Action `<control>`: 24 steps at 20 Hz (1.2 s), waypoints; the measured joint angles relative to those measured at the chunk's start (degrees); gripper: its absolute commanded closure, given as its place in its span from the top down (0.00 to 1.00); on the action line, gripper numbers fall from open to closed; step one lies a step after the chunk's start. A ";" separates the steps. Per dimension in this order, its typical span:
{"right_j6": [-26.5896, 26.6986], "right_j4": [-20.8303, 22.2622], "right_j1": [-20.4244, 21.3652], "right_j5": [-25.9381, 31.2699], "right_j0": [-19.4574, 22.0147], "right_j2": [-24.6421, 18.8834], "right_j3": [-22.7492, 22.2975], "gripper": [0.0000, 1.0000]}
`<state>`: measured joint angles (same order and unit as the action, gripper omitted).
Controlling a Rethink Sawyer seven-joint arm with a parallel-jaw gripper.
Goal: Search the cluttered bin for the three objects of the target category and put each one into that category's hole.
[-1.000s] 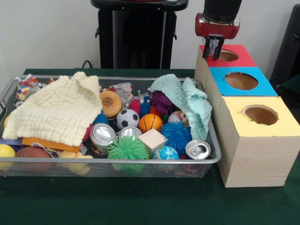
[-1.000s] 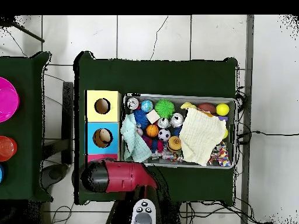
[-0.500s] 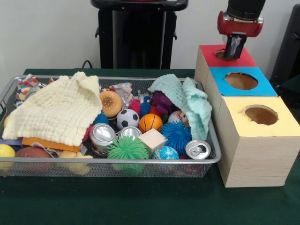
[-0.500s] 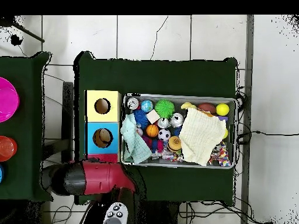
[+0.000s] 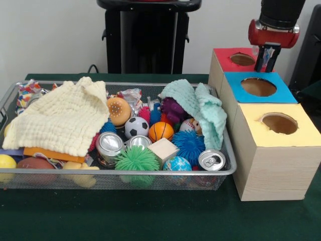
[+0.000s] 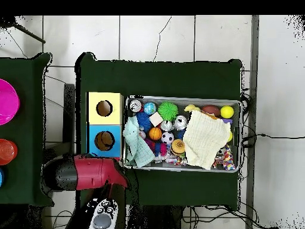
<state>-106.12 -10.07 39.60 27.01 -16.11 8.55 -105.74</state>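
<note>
My gripper hangs over the right front corner of the red box, beside its round hole; a crinkled clear plastic piece shows between the fingers. In the overhead view the red arm covers that box. The wire bin holds a soccer ball, a basketball, a baseball and a globe ball. Also in it are silver cans, a green spiky ball, a blue spiky ball and a wooden block.
A blue box and a yellow box, each with a hole, stand in a row nearer than the red one. A yellow cloth and a pale green cloth drape over bin contents. A black stand rises behind the bin.
The gripper has travelled from the left side of the red box across its hole to the right front corner. Nothing in the bin has moved.
</note>
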 measured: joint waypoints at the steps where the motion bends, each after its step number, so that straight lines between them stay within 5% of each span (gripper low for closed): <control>1: 0.00 -0.02 -0.12 0.31 0.03 0.01 0.20 0.00; 24: 0.00 -0.14 -3.55 13.79 2.25 -0.94 7.43 0.00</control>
<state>-106.12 -10.21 36.05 40.80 -13.86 7.61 -98.31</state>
